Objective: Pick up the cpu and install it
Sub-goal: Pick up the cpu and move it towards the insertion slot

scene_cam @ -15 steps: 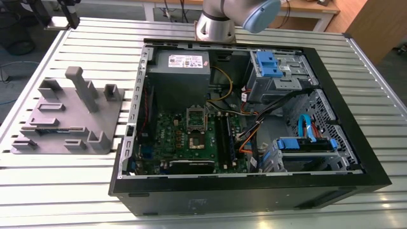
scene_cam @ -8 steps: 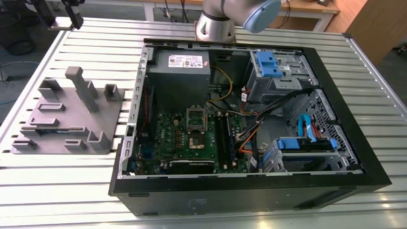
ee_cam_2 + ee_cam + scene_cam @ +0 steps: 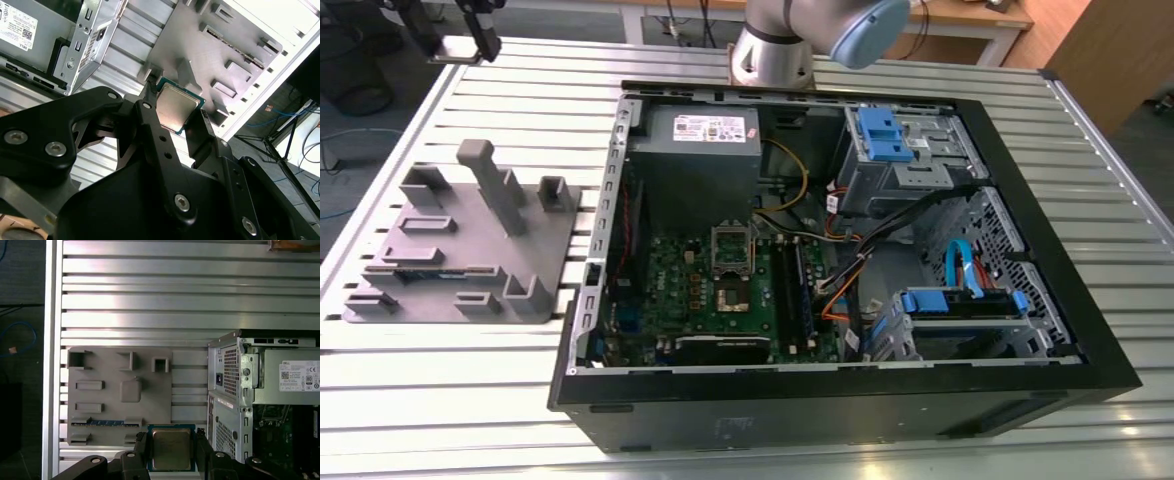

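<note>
The cpu [image 3: 171, 450], a small square chip with a shiny metal top and a thin green rim, is held between my gripper's [image 3: 171, 456] two black fingers, which are shut on its opposite edges. In the second wrist view the cpu [image 3: 176, 106] is tilted in the gripper [image 3: 175, 112], high above the grey plastic tray [image 3: 225, 40]. In the exterior view the gripper [image 3: 454, 35] hangs at the far left, above and behind the tray [image 3: 454, 250]. The motherboard's cpu socket [image 3: 730, 292] lies in the open computer case [image 3: 827, 260] with its metal frame [image 3: 731, 245] flipped up.
The tray [image 3: 120, 390] has upright blocks and slots, one holding a blue-edged memory stick [image 3: 105, 423]. The open case [image 3: 260, 390] holds a power supply [image 3: 704, 135], blue drive bays [image 3: 887, 135] and loose cables [image 3: 854, 270]. The arm's base [image 3: 781, 40] stands behind the case on the slatted table [image 3: 761, 450].
</note>
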Controlling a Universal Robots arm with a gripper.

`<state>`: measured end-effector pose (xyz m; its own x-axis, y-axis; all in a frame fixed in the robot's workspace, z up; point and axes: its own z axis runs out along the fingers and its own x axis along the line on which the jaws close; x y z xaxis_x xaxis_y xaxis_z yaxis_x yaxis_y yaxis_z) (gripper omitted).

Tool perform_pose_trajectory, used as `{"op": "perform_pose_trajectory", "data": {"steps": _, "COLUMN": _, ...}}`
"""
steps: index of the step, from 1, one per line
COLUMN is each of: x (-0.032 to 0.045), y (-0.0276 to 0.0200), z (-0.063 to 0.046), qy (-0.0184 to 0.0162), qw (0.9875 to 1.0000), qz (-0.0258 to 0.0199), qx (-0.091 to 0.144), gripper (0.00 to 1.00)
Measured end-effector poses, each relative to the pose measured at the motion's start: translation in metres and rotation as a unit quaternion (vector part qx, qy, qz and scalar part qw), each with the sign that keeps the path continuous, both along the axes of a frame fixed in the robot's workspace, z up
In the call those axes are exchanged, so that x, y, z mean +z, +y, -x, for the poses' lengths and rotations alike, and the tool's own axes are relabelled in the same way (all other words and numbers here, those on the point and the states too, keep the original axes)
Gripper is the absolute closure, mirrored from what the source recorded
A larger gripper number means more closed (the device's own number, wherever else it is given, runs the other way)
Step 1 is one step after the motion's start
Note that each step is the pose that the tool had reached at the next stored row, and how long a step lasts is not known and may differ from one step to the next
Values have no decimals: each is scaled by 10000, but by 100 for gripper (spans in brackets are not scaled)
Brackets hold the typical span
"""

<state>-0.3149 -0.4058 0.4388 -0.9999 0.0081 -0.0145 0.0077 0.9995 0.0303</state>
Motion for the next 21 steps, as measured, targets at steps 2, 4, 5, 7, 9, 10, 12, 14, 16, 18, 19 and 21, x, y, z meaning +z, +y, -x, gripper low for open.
{"op": "perform_pose_trajectory", "data": {"steps": 2, "x": 0, "y": 0, "z": -14, "qy": 0, "qw": 10000, "qz": 0, "qx": 0, "gripper": 53}}
{"op": "perform_pose_trajectory", "data": {"steps": 4, "x": -1, "y": 0, "z": -28, "qy": 0, "qw": 10000, "qz": 0, "qx": 0, "gripper": 53}}
{"op": "perform_pose_trajectory", "data": {"steps": 5, "x": -1, "y": 0, "z": -35, "qy": 0, "qw": 10000, "qz": 0, "qx": 0, "gripper": 53}}
{"op": "perform_pose_trajectory", "data": {"steps": 7, "x": -1, "y": 0, "z": -48, "qy": 1, "qw": 10000, "qz": 0, "qx": 0, "gripper": 53}}
{"op": "perform_pose_trajectory", "data": {"steps": 9, "x": -2, "y": 0, "z": -63, "qy": 1, "qw": 10000, "qz": 0, "qx": 0, "gripper": 53}}
{"op": "perform_pose_trajectory", "data": {"steps": 10, "x": -2, "y": 0, "z": -70, "qy": 1, "qw": 10000, "qz": 0, "qx": 0, "gripper": 53}}
{"op": "perform_pose_trajectory", "data": {"steps": 12, "x": -2, "y": 0, "z": -83, "qy": 2, "qw": 10000, "qz": 0, "qx": 0, "gripper": 53}}
{"op": "perform_pose_trajectory", "data": {"steps": 14, "x": -2, "y": 0, "z": -97, "qy": 2, "qw": 10000, "qz": 0, "qx": 0, "gripper": 53}}
{"op": "perform_pose_trajectory", "data": {"steps": 16, "x": -3, "y": 0, "z": -111, "qy": 2, "qw": 10000, "qz": 0, "qx": 0, "gripper": 53}}
{"op": "perform_pose_trajectory", "data": {"steps": 18, "x": -3, "y": 0, "z": -125, "qy": 2, "qw": 10000, "qz": 0, "qx": 0, "gripper": 53}}
{"op": "perform_pose_trajectory", "data": {"steps": 19, "x": -3, "y": 0, "z": -132, "qy": 2, "qw": 10000, "qz": 0, "qx": 0, "gripper": 53}}
{"op": "perform_pose_trajectory", "data": {"steps": 21, "x": -4, "y": 0, "z": -146, "qy": 3, "qw": 10000, "qz": 0, "qx": 0, "gripper": 53}}
